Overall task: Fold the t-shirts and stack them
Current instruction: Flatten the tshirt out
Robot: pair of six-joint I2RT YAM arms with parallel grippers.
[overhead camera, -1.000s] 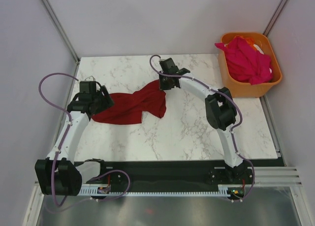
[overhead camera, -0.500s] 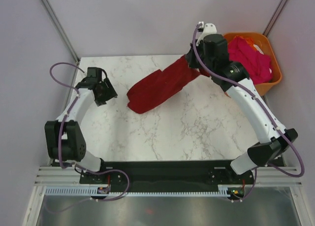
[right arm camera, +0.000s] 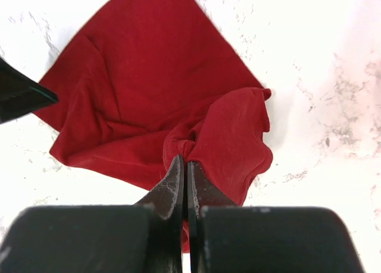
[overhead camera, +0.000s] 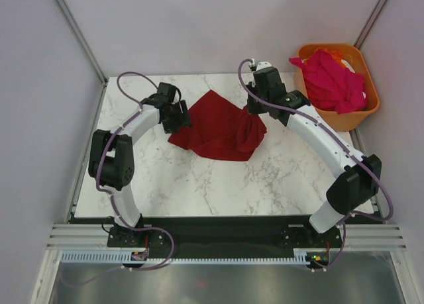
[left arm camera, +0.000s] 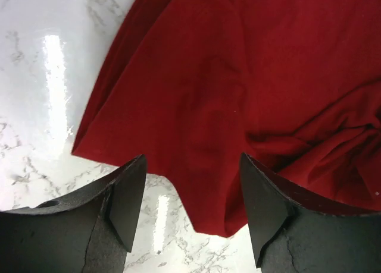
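A dark red t-shirt (overhead camera: 215, 128) lies crumpled at the back middle of the marble table (overhead camera: 218, 185). My right gripper (overhead camera: 255, 113) is shut on a bunched fold at the shirt's right side; in the right wrist view the cloth (right arm camera: 149, 77) gathers into the closed fingertips (right arm camera: 183, 161). My left gripper (overhead camera: 179, 116) is open over the shirt's left edge. In the left wrist view a corner of the red cloth (left arm camera: 238, 77) lies below the gap between the fingers (left arm camera: 193, 160), with nothing pinched. A bright pink t-shirt (overhead camera: 334, 84) is heaped in the orange tub (overhead camera: 318, 117).
The orange tub stands off the table's back right corner. Grey walls with metal posts close in the left, back and right. Both arm bases (overhead camera: 218, 238) sit along the near edge.
The right arm has swung from beside the tub back toward the table's middle, bringing the red shirt down with it. The left arm has moved right to the shirt's left edge.
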